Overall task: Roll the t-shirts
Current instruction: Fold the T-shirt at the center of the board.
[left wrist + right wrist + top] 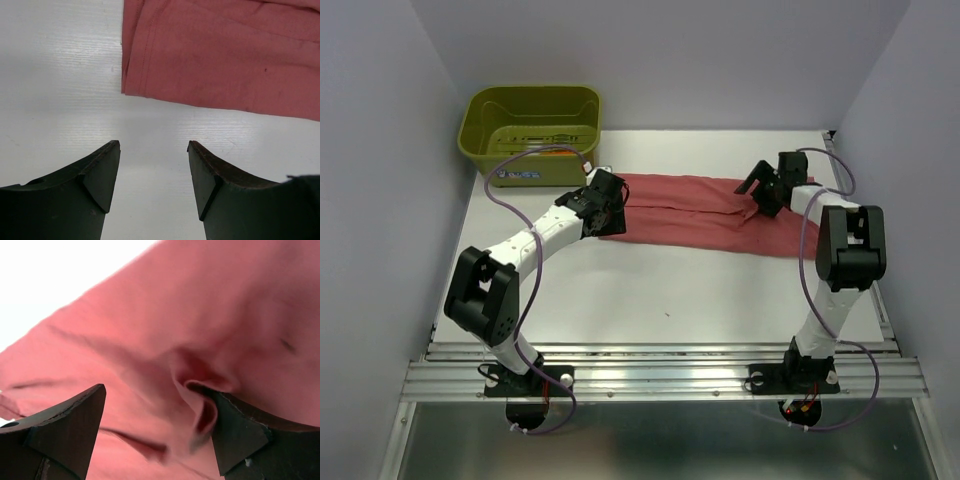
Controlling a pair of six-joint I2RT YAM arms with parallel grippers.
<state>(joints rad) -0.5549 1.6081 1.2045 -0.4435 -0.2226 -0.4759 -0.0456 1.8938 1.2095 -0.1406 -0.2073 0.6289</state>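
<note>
rose-red t-shirt [690,212], olive-green basket [532,130], white table [670,290]

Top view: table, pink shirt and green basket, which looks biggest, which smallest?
Largest: table, by far.
Then shirt and basket: too alike to rank. The shirt is longer, the basket broader.

A robotics lab cell: plain pale walls [720,50] box in a white worktop [670,300], with aluminium rails [660,378] across the frame's bottom.

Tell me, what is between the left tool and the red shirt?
Only bare white table. In the left wrist view the open left tool hangs just short of the edge of the rose-red t-shirt.
</note>
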